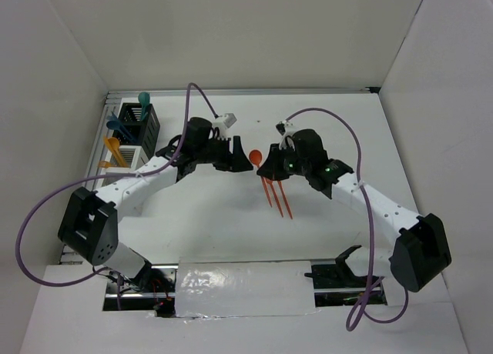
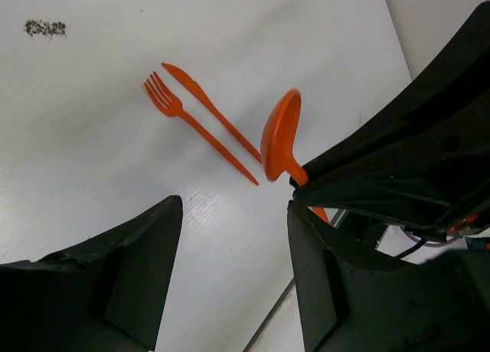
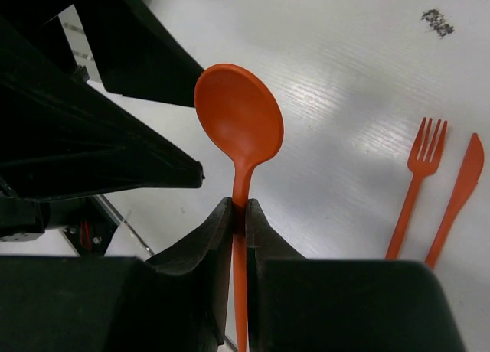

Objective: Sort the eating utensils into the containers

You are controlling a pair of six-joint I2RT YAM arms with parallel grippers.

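Observation:
My right gripper (image 3: 239,208) is shut on the handle of an orange spoon (image 3: 239,126), held above the table with its bowl toward the left arm; the spoon also shows from above (image 1: 255,157) and in the left wrist view (image 2: 279,138). My left gripper (image 2: 233,237) is open and empty, close beside the spoon. An orange fork (image 2: 184,118) and orange knife (image 2: 210,111) lie on the table below, also seen from above (image 1: 277,196). The black bin (image 1: 137,123) holds teal utensils (image 1: 143,101); a white bin (image 1: 123,155) holds orange utensils (image 1: 112,146).
The bins stand in a row along the table's left edge. White walls enclose the table on three sides. A clear plastic sheet (image 1: 243,288) lies at the near edge between the arm bases.

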